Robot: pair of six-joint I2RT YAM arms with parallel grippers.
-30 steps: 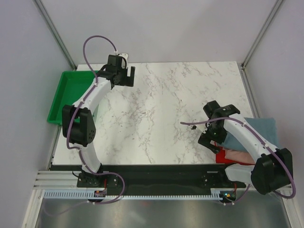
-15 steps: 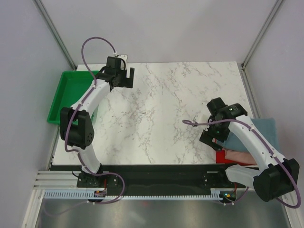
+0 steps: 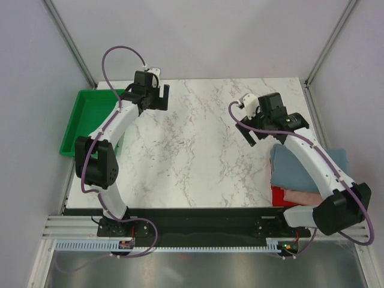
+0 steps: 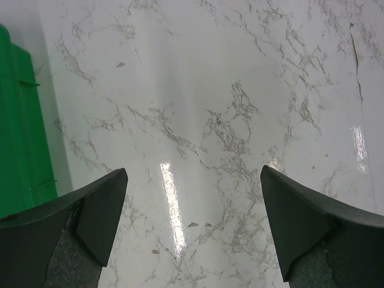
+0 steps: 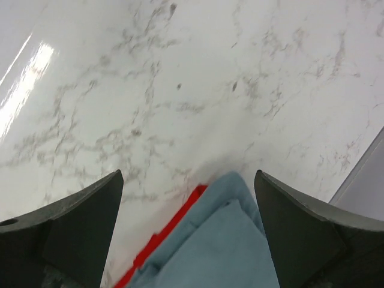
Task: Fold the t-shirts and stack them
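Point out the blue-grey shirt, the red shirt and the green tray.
blue-grey t-shirt (image 3: 287,171), top view, left part of the folded cloth
red t-shirt (image 3: 277,198), top view, exposed left corner
green tray (image 3: 90,117), top view, bare floor

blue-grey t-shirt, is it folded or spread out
Folded: the blue-grey t-shirt lies as a compact rectangle atop the pink t-shirt and red t-shirt at the near right corner of the table.

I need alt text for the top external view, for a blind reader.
A stack of t-shirts, blue-grey on top, pink and red beneath, lies at the near right corner of the marble table. The left gripper and right gripper hover open and empty; a green tray sits far left.
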